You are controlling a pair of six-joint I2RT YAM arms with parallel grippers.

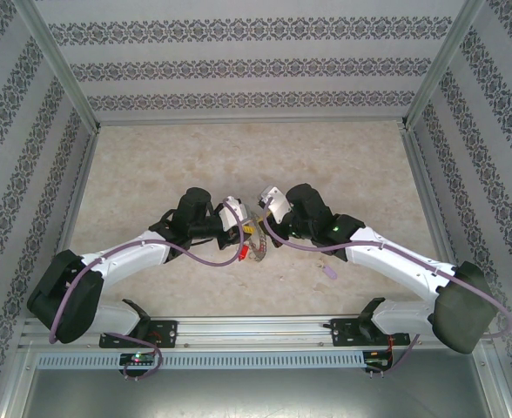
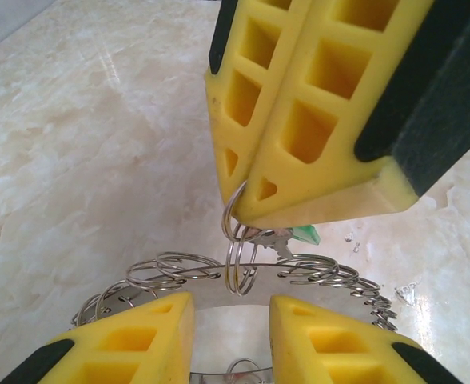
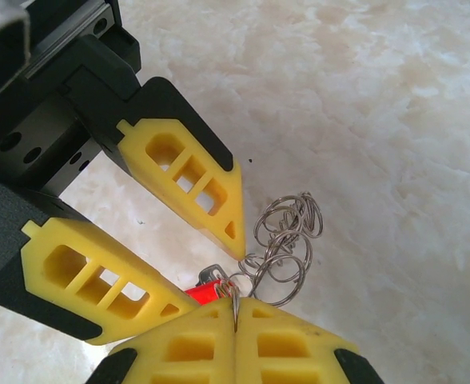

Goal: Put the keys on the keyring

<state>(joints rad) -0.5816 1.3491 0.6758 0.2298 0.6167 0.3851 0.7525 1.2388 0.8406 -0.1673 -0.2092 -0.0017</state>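
Observation:
The keyring (image 1: 256,246) sits between both grippers at mid-table, its grey band (image 2: 243,302) fringed with wire loops (image 3: 287,240). My right gripper (image 3: 235,308) is shut on one upright wire loop (image 2: 241,264) of the rim. A metal key (image 2: 273,238) with a green tag (image 2: 307,234) hangs right behind those fingers. The red tag (image 3: 205,294) lies beside them and also shows from above (image 1: 241,253). My left gripper (image 2: 231,316) has its fingers apart over the band, with table showing between them. The lilac-tagged key (image 1: 328,273) lies alone on the table by the right arm.
The marble tabletop (image 1: 239,165) stretches free behind the grippers. Patterned walls and metal posts (image 1: 60,70) close in the sides and back. The right gripper's shut fingers (image 2: 315,120) hang close over the left fingers.

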